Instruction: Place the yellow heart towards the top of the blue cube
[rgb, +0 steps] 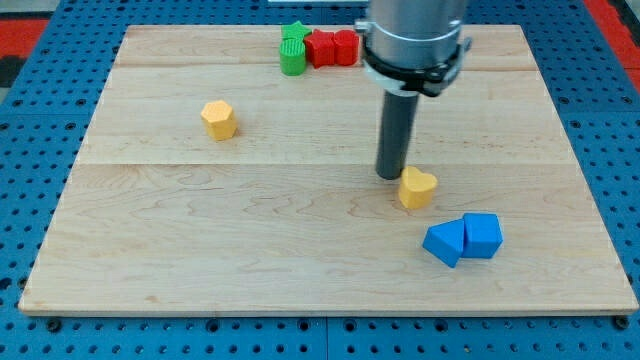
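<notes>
Camera view: our tip (389, 176) touches the yellow heart (417, 187), just above the blue cube (482, 235) near the board's (150, 250) bottom-right corner; no pincer fitted.

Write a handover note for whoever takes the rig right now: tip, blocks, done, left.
My tip sits on the board, touching or almost touching the yellow heart at its upper left.
The heart lies up and to the view's left of the blue cube, close but apart. A second blue block touches the cube's left side.
Done: heart brought near the cube.
Left: nudge it to the view's right, so it sits above the cube.
</notes>
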